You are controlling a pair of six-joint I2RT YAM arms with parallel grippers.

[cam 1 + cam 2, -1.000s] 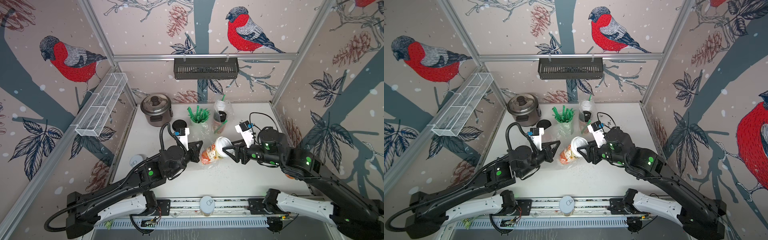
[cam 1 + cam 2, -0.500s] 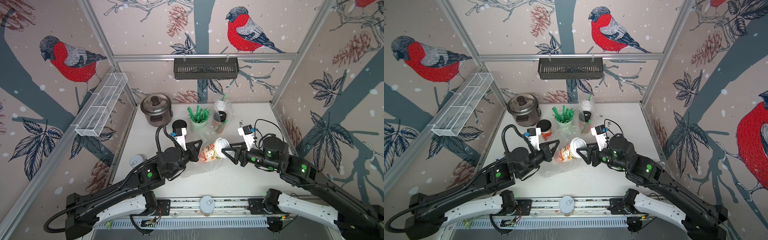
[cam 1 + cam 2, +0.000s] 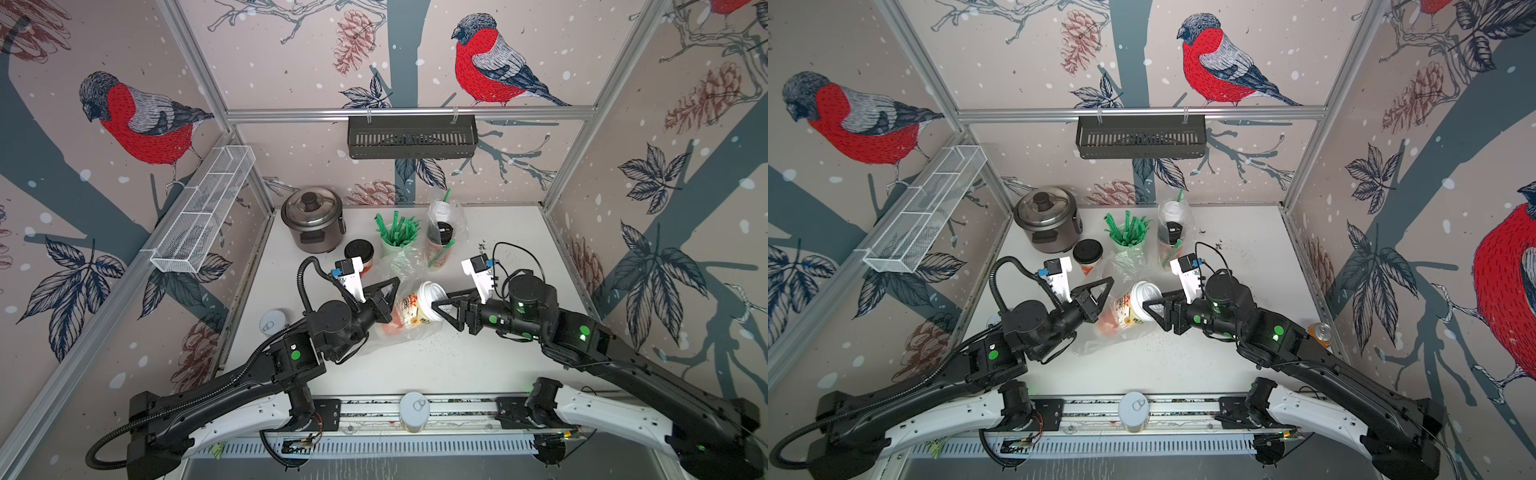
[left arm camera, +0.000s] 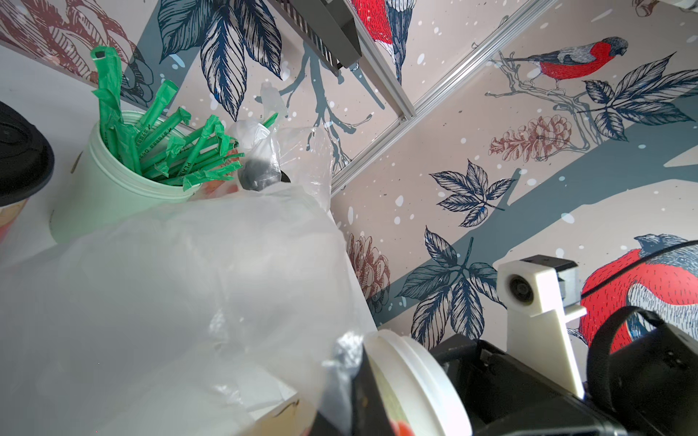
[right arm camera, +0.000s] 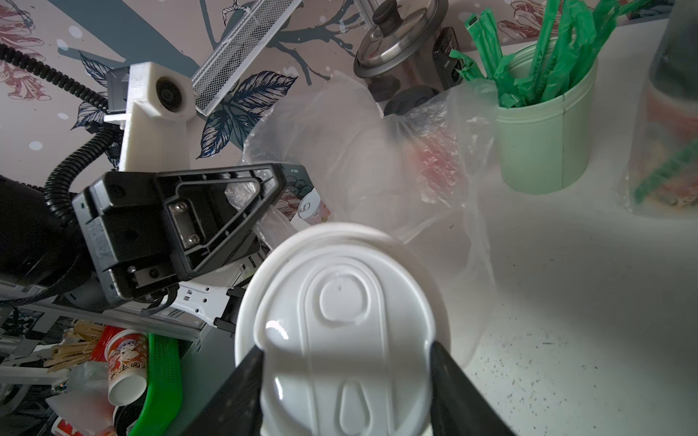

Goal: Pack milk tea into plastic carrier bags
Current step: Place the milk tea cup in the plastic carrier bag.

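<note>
1 tilted cup (image 3: pixel 415 309) was cream with orange-red cartoon print (white lid), crinkly bag (image 3: pixel 399 268) was clear, 1 upright cup (image 3: pixel 359 252) had a black lid, straws (image 3: pixel 397 228) were green, walls (image 3: pixel 291 75) showed red-breasted birds

I can read no word clearly from here. Dark lettering runs along the green straw wrappers (image 4: pixel 177 151) in the left wrist view, too fine for me to make out. The printed cup (image 3: pixel 411 307) carries dark characters among its cartoons, also unreadable.

Cup (image 3: pixel 413 309) deeper (leftward) into bag (image 3: pixel 392 337).
</note>
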